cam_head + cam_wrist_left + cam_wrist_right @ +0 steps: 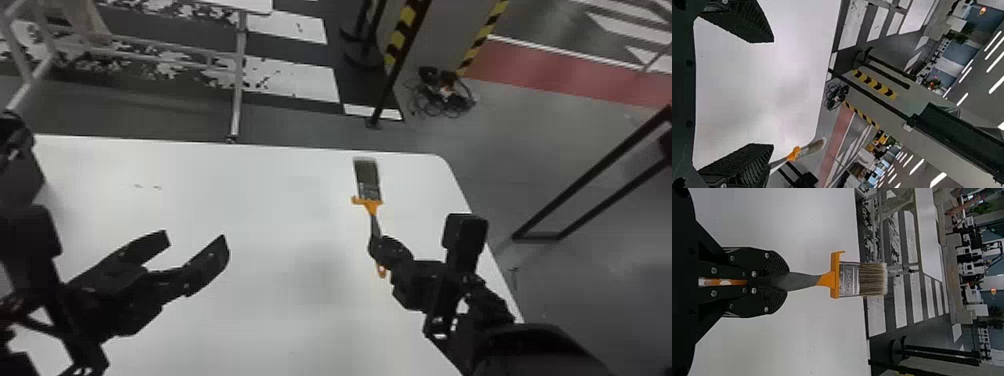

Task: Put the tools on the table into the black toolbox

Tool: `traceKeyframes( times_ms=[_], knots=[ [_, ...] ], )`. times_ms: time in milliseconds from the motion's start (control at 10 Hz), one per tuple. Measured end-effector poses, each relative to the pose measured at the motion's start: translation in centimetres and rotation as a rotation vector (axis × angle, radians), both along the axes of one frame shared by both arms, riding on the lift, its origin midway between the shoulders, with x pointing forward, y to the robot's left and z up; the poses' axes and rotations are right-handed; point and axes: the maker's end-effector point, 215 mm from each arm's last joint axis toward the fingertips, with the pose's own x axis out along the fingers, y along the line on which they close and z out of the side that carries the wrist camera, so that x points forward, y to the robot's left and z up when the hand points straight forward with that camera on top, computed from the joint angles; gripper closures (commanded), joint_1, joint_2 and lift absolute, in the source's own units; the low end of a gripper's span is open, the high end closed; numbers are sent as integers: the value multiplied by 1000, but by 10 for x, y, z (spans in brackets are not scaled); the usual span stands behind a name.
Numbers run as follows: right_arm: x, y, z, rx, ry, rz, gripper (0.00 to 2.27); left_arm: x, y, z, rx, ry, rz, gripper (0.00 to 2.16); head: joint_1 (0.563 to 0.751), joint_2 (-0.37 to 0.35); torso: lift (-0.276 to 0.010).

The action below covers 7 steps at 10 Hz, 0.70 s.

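At the near left, over the white table (pixel 280 200), the left gripper (pixel 196 240) has its two flat black fingers spread wide, with nothing between them. At the near right, the right gripper (pixel 378 246) is closed around the handle of a paintbrush (pixel 375 227), whose bristles point to the far side, above the right part of the table.

From near to far, the brush has an orange butt end (pixel 381 270) with a hole in it, sticking out behind the fingers. Then come a dark grey handle (pixel 799 282), a bright orange collar (pixel 833 280) with a small hooked lip on its left side, and a silvery metal band (pixel 849 280). The bristles (pixel 873 279) are flat and straight, brownish and turning pale at the tips. Dark print runs across the metal band.

At the left edge, partly cut off, stands a dark boxy shape that looks like the black toolbox (pixel 19 175).

On the right, past the table, is a black metal frame (pixel 592 172). Farther off, a tangle of cables (pixel 442 102) lies on the grey floor beside a post (pixel 395 50) with yellow and black stripes. At the far left stands a pale metal frame (pixel 239 75) over worn white floor markings (pixel 295 80); a red floor strip (pixel 540 70) lies far right.
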Motion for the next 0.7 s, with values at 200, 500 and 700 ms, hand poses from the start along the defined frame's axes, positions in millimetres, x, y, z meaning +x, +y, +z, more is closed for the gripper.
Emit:
traceKeyframes(
  times_ms=[200,500,700],
  knots=[
    [-5,36,2,28,-10,74,2243,-2,-10,8,-35,22,-30,36,695,-261,-75],
    [-22,83,2,76,-23,163,2243,-1,-21,21,-96,38,-58,46,695,-213,-75],
    [-34,106,10,97,-28,207,2243,3,-30,34,-138,35,-75,53,695,-199,-75]
  ],
)
